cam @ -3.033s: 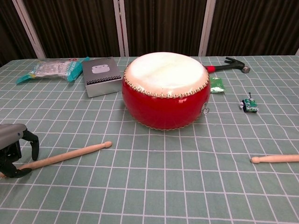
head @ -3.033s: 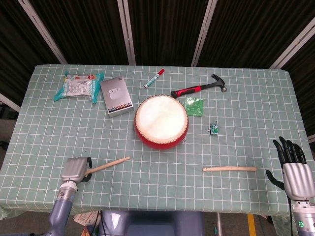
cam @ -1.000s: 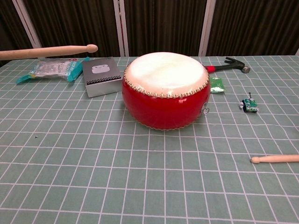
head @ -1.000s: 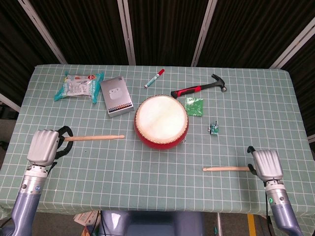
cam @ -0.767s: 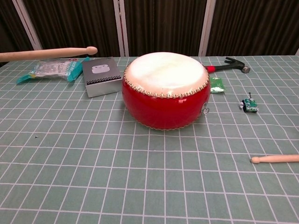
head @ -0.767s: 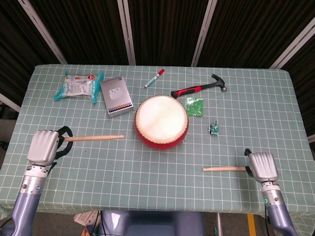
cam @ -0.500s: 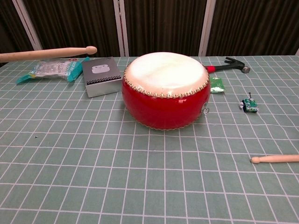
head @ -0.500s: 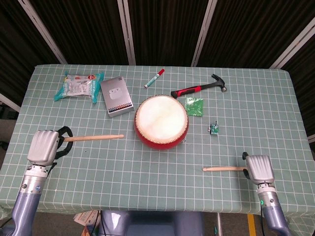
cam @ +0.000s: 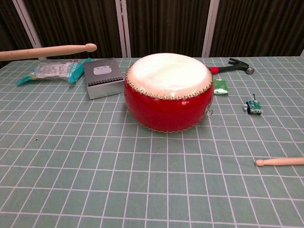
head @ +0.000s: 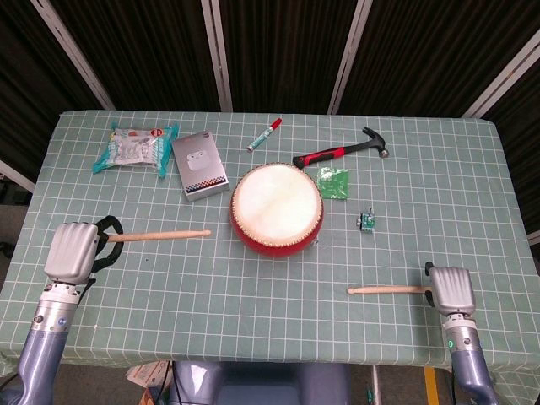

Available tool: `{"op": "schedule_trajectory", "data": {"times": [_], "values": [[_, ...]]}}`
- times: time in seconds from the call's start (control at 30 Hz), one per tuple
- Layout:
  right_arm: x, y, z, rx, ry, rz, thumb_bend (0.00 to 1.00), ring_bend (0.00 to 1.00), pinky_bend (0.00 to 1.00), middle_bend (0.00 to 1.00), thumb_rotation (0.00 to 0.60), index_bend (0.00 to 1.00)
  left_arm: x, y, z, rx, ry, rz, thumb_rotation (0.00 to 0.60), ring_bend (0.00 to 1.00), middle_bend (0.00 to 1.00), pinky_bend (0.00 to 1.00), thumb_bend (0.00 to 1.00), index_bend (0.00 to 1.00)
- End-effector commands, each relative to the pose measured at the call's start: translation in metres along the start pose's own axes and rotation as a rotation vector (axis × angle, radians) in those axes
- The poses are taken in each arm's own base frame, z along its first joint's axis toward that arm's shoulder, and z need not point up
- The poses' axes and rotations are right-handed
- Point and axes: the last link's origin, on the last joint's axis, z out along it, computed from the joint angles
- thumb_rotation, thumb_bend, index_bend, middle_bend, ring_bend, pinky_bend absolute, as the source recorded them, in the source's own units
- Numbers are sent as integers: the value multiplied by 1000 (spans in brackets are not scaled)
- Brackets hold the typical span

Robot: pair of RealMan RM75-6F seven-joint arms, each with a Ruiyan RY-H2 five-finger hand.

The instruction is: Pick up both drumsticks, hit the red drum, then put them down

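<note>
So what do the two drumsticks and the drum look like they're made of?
Both drumsticks, the raised one and the one on the table, look like pale unpainted wood, smooth and matte. The drum has a glossy red body, material unclear, and a cream head, perhaps hide, fastened by a row of studs.

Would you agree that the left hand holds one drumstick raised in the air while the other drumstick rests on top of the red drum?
Not quite. The left hand does hold one drumstick raised, but the other drumstick lies on the table, apart from the red drum, as the chest view shows.
</note>
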Motion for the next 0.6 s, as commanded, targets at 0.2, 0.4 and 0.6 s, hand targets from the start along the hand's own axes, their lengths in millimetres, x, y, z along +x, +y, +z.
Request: {"op": "schedule_trajectory", "data": {"times": [0.2, 0.4, 0.6], "values": [[-6, -4, -2, 2, -27, 6, 317, 1000, 1000, 968, 600, 447, 0, -2, 1, 7, -3, 0, 600, 1000, 1000, 1000, 488, 745], [-9, -9, -1, 10, -35, 9, 317, 1000, 1000, 967, 600, 447, -2, -1, 1, 5, -7, 4, 600, 1000, 1000, 1000, 488, 745], [-12, -14, 0, 21, -42, 7, 318, 1000, 1000, 968, 600, 447, -3, -2, 1, 12, -12, 7, 600, 1000, 1000, 1000, 488, 745]]}}
